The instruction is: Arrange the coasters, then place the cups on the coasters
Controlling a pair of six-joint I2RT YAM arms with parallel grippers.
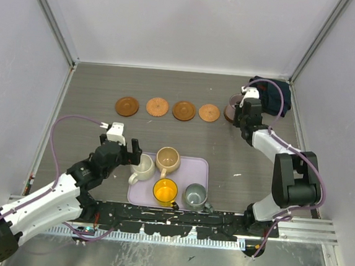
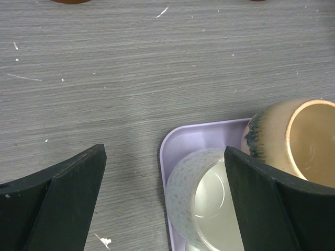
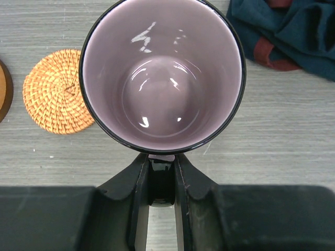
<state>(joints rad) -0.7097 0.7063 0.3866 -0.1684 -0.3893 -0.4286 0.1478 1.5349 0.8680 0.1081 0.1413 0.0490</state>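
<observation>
A: Start at the right end effector (image 3: 161, 163). What has it got?

B: It is clamped on the handle of the mauve cup (image 3: 162, 73), mouth up. I'd judge the handle grip keeps the fingers out of the bowl and lets the cup go down level.

A: Where is that from the lavender tray (image 1: 202, 167)?

B: Beyond the tray and off to its right, at the right end of the row. Four coasters (image 1: 157, 107) lie in a line beyond the tray, and the woven coaster (image 3: 57, 99) sits just beside the cup. A fifth lies under the cup, partly hidden.

A: And the left end effector (image 2: 163, 151)?

B: Jaws wide apart, holding nothing, over the tray's far-left corner. The cream-white cup (image 2: 201, 206) is at its right finger, so that looks like the next pick.

A: Anything in the way?

B: The tan-beige cup (image 2: 293, 138) crowds the cream-white one at the tray's far edge, leaving little finger room. The yellow-orange cup (image 1: 165, 191) and grey-green cup (image 1: 195, 195) wait at the tray's near edge. A dark teal cloth (image 3: 293, 31) lies beyond the tray's right, close behind the mauve cup.
</observation>
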